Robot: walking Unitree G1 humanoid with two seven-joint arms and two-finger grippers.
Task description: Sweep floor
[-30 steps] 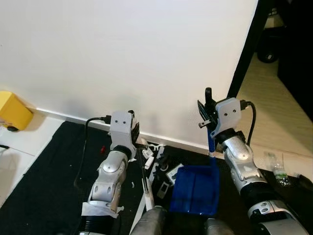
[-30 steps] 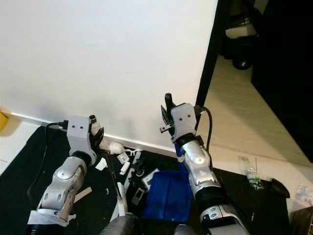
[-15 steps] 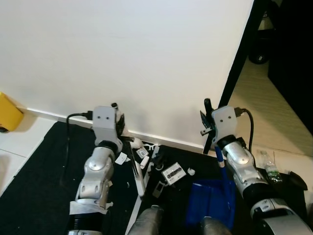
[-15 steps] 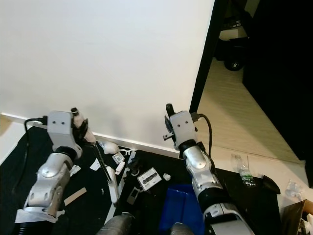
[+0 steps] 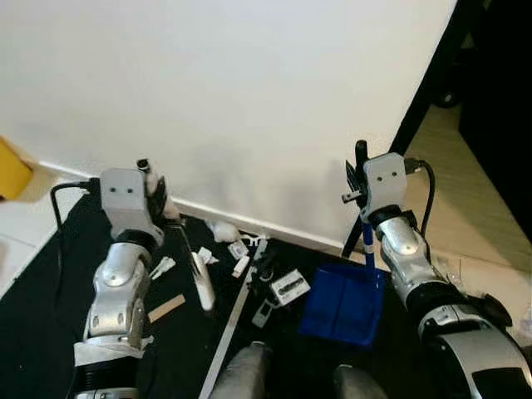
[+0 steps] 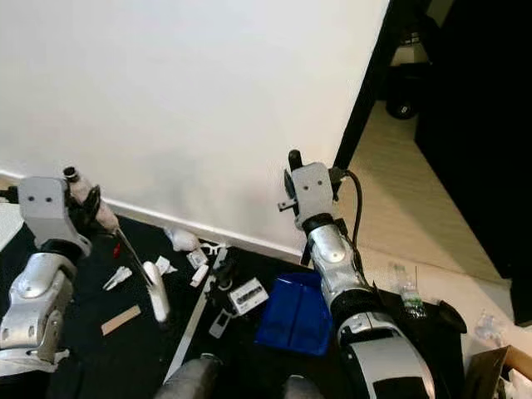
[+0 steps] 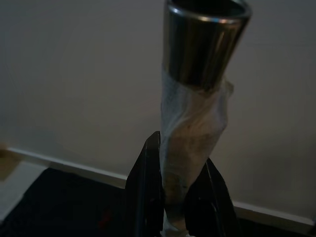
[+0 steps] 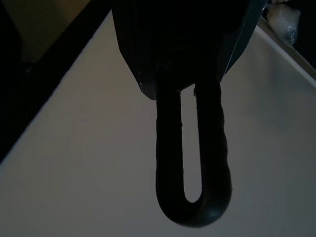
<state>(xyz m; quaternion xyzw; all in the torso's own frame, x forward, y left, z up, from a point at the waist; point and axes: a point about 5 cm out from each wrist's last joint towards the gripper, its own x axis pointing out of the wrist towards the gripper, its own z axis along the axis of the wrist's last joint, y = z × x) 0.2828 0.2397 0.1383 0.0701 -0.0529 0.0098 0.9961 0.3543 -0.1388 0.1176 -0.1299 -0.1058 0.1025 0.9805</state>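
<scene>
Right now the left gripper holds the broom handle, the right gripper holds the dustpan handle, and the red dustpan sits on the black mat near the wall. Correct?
Not quite: the dustpan is blue, not red, as the left eye view shows. The rest stands: the left gripper is shut on the broom handle, the right gripper holds the dustpan handle, and the pan sits on the black mat near the wall.

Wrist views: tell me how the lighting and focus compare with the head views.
Left wrist view: dim, the broom handle blurred, a faint sheen on its metal end. Right wrist view: the dustpan handle is a dark silhouette against the pale wall. Eye views: bright and mostly sharp, with a soft shadow on the wall above the scattered debris, and the room on the right underexposed.
</scene>
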